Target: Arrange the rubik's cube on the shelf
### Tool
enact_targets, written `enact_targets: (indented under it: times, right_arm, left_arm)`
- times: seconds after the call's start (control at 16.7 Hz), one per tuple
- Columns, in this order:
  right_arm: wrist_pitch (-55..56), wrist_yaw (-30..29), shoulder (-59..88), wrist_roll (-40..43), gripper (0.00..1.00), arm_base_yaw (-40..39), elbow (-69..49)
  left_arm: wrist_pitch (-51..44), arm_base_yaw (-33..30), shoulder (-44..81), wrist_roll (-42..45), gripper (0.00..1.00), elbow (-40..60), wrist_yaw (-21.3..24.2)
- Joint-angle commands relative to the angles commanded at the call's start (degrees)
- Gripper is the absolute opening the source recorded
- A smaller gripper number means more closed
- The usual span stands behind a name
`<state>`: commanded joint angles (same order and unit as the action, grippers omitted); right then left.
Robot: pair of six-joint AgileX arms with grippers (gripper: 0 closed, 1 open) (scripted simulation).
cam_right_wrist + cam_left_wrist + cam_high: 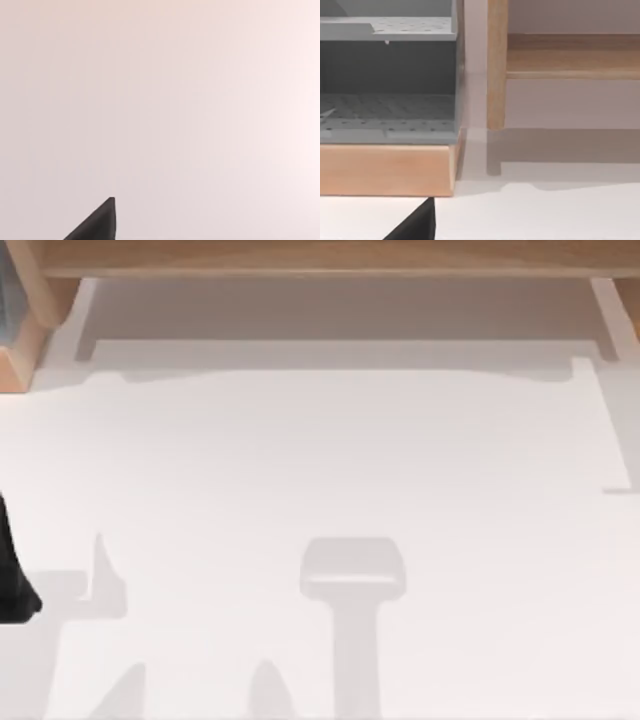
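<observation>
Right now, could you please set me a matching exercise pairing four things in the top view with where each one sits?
Things:
1. shelf
2. grey perforated rack
3. left arm
4. white table

Places in the top view:
A. at the left edge, lower half
B. along the top edge
C. in the top left corner
D. spread across the middle, under the rest

Pairs: 1-B; 2-C; 3-A; 4-D

The shelf [320, 255] looks like matt light wood; the table [320, 490] is smooth, matt white.
</observation>
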<state>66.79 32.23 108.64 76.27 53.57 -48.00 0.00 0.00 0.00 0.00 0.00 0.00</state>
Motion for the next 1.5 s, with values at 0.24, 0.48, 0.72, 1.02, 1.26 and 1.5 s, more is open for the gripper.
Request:
enact_targets:
  times: [0.24, 0.48, 0.72, 1.02, 1.26, 1.5]
  right_arm:
    - [-26.6, -5.1, -1.5, -9.9, 1.00, -2.0, -20.3]
    - [-58.8, -10.1, 1.3, -19.3, 1.00, -7.9, -42.1]
    - [-91.5, -14.9, 8.3, -27.0, 1.00, -15.9, -64.3]
    - [-124.7, -20.1, 20.4, -33.0, 1.00, -24.7, -86.1]
    - [-141.7, -23.3, 29.4, -35.0, 1.00, -28.5, -95.0]
    - [-149.5, -24.9, 34.5, -35.3, 1.00, -29.4, -97.3]
  left_arm:
    - [0.0, 0.0, 0.0, 0.0, 1.00, 0.0, 0.0]
    - [0.0, 0.0, 0.0, 0.0, 1.00, 0.0, 0.0]
    - [0.0, 0.0, 0.0, 0.0, 1.00, 0.0, 0.0]
    - [0.0, 0.0, 0.0, 0.0, 1.00, 0.0, 0.0]
    - [0.0, 0.0, 0.0, 0.0, 1.00, 0.0, 0.0]
    - [0.0, 0.0, 0.0, 0.0, 1.00, 0.0, 0.0]
